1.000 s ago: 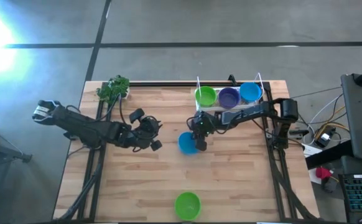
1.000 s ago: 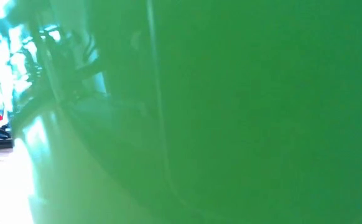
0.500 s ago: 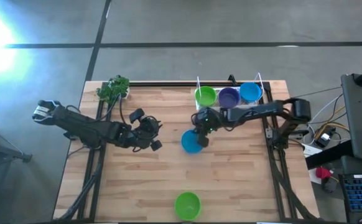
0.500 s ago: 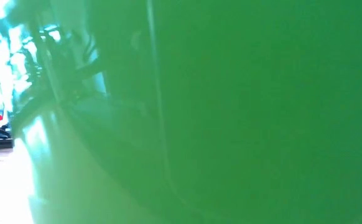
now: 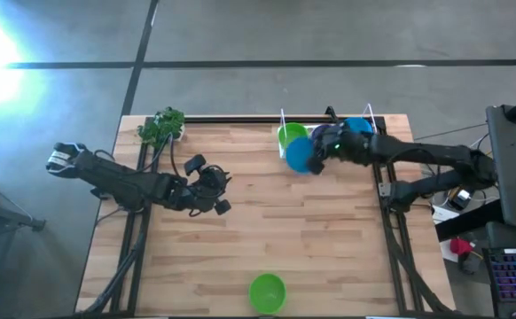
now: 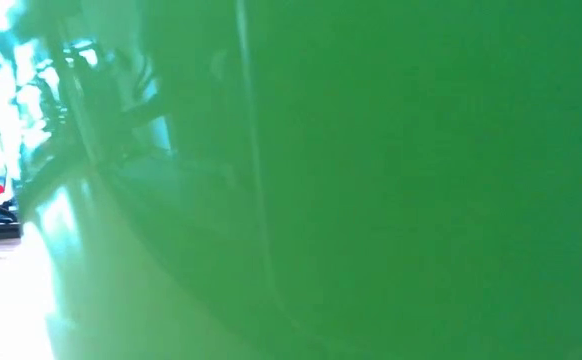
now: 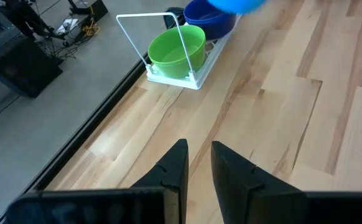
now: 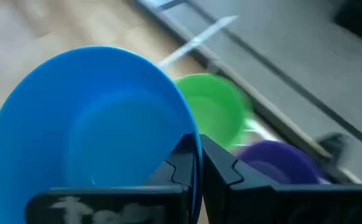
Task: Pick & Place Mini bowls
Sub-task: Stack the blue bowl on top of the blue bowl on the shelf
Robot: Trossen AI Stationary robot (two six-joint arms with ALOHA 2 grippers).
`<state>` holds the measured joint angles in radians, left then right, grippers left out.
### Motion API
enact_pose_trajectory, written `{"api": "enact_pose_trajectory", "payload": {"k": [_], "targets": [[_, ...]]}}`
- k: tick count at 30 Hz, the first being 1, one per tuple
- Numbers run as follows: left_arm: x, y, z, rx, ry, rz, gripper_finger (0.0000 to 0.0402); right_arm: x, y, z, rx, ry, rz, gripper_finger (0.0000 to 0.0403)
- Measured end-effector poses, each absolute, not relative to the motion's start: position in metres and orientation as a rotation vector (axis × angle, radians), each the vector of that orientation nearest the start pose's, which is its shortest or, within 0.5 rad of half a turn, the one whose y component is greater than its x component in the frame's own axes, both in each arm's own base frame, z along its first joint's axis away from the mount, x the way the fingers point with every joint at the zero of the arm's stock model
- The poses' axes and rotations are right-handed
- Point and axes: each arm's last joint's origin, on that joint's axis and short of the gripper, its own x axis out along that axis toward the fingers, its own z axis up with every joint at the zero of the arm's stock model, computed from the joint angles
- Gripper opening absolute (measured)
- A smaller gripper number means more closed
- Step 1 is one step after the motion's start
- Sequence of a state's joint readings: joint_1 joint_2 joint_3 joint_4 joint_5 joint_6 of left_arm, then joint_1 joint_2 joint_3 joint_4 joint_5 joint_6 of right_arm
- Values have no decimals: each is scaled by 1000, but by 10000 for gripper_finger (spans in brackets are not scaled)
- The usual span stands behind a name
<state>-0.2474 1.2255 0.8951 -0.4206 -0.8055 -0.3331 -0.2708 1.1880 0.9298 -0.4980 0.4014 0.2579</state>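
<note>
Green plastic is filling almost the whole low view: a green bowl (image 6: 351, 180) is sitting right against that camera, hiding the table and both arms, with only a sliver of the room showing at one edge. From above, this same bowl (image 5: 267, 291) is lying alone at the near edge of the wooden table (image 5: 329, 248).

Held up at the far right of the table, the right gripper (image 5: 316, 152) is pinching the rim of a blue bowl (image 5: 301, 154), its fingers (image 8: 180, 163) pressed together on the thin wall, one inside and one outside. The bowl is hanging tilted beside the white wire rack (image 5: 329, 146), partly covering the green bowl in the rack (image 5: 288, 135). The arm is hiding most of the purple bowl (image 8: 274, 163) and part of another blue bowl (image 5: 359, 129) behind it.

Over the left-middle of the table, the left gripper (image 5: 215, 197) is hovering with its fingers (image 7: 175, 169) slightly apart, holding nothing, well apart from every bowl.

A leafy green toy plant (image 5: 162, 126) is standing at the far left corner.
</note>
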Motion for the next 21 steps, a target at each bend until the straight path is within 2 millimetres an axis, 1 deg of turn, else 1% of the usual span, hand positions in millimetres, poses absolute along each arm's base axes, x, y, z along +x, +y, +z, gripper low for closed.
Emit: {"api": "enact_pose_trajectory", "payload": {"k": [3, 6, 11, 16, 21], "targets": [[244, -40, 269, 69, 556, 629, 64, 212, -88, 288, 198, 658, -839, 11], [244, -40, 269, 69, 556, 629, 64, 197, -102, 291, 213, 665, -942, 11], [244, -40, 269, 68, 556, 629, 64, 178, -125, 288, 258, 718, -1074, 11], [244, -40, 269, 69, 556, 629, 64, 167, -146, 281, 302, 759, -1175, 11], [244, -40, 269, 69, 556, 629, 64, 155, -156, 276, 296, 818, -1296, 11]]}}
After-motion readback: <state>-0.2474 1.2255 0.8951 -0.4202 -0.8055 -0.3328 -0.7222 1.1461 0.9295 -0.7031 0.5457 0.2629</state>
